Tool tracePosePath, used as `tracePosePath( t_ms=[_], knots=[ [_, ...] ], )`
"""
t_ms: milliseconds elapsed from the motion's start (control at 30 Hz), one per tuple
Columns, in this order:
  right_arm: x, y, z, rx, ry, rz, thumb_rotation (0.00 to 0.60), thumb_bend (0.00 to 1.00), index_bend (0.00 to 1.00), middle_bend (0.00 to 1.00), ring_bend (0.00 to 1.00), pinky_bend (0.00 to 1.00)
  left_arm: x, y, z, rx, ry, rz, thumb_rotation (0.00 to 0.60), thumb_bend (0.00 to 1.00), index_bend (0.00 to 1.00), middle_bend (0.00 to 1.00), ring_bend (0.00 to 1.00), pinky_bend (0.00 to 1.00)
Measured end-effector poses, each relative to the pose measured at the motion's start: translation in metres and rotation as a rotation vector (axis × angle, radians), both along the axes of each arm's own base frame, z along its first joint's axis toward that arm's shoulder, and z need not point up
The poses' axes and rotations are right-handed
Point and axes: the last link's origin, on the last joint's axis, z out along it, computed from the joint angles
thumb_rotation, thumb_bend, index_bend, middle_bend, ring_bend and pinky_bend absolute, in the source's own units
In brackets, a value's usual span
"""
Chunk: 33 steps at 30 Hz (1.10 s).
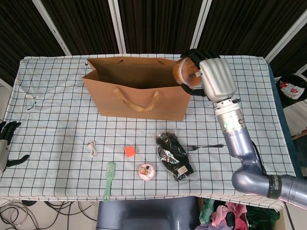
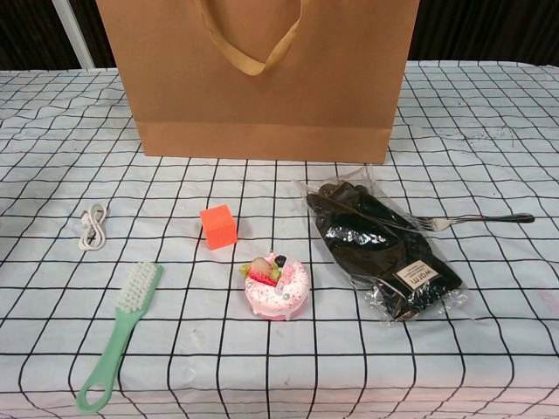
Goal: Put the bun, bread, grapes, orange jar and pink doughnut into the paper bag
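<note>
My right hand (image 1: pixel 211 75) grips the orange jar (image 1: pixel 187 73) and holds it up at the right end of the brown paper bag (image 1: pixel 139 88), level with the bag's open top. The bag (image 2: pixel 262 78) stands upright at the table's middle back. The pink doughnut (image 1: pixel 147 171) lies on the cloth near the front edge; in the chest view the doughnut (image 2: pixel 278 286) carries a strawberry topping. My left hand (image 1: pixel 5 143) hangs off the table's left edge, fingers spread, holding nothing. The bun, bread and grapes are not visible.
A black packet in clear wrap (image 2: pixel 384 249) lies right of the doughnut, with a fork (image 2: pixel 476 218) beside it. An orange cube (image 2: pixel 218 226), a green brush (image 2: pixel 118 336) and a coiled white cable (image 2: pixel 92 225) lie at front left.
</note>
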Motion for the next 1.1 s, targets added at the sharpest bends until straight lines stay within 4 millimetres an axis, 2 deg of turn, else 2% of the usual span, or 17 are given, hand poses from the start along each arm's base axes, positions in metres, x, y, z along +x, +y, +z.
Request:
tracePosePath(
  t_ms=[200, 500, 600, 733, 800, 867, 1100],
  knots=[
    [0.032, -0.018, -0.022, 0.031, -0.043, 0.029, 0.600, 0.24, 0.32, 0.29, 0.34, 0.28, 0.000, 0.000, -0.003, -0.009, 0.007, -0.005, 0.600, 0.05, 0.12, 0.09, 0.00, 0.03],
    [0.055, -0.038, -0.061, 0.082, -0.010, 0.025, 0.600, 0.24, 0.32, 0.27, 0.30, 0.27, -0.001, 0.000, -0.002, -0.010, 0.003, -0.001, 0.600, 0.05, 0.12, 0.09, 0.00, 0.03],
    [0.056, -0.044, -0.073, 0.095, 0.005, 0.011, 0.600, 0.22, 0.29, 0.23, 0.24, 0.26, -0.001, -0.001, -0.001, -0.011, -0.001, -0.001, 0.600, 0.05, 0.12, 0.09, 0.00, 0.03],
    [0.052, -0.049, -0.086, 0.113, 0.053, -0.018, 0.600, 0.14, 0.17, 0.08, 0.13, 0.23, 0.000, -0.003, 0.002, -0.004, -0.010, -0.012, 0.600, 0.05, 0.12, 0.09, 0.00, 0.03],
    [0.049, -0.050, -0.090, 0.136, 0.063, -0.036, 0.600, 0.08, 0.13, 0.02, 0.09, 0.22, 0.000, -0.004, 0.003, -0.004, -0.012, -0.012, 0.600, 0.05, 0.12, 0.09, 0.00, 0.03],
    [0.046, -0.051, -0.092, 0.154, 0.072, -0.054, 0.600, 0.05, 0.11, 0.00, 0.08, 0.22, 0.000, -0.005, 0.004, -0.004, -0.014, -0.010, 0.600, 0.05, 0.12, 0.09, 0.00, 0.03],
    [0.043, -0.047, -0.075, 0.129, 0.067, -0.067, 0.600, 0.03, 0.10, 0.00, 0.07, 0.22, -0.001, -0.004, 0.005, 0.003, -0.008, -0.004, 0.600, 0.05, 0.12, 0.09, 0.00, 0.03]
  ],
)
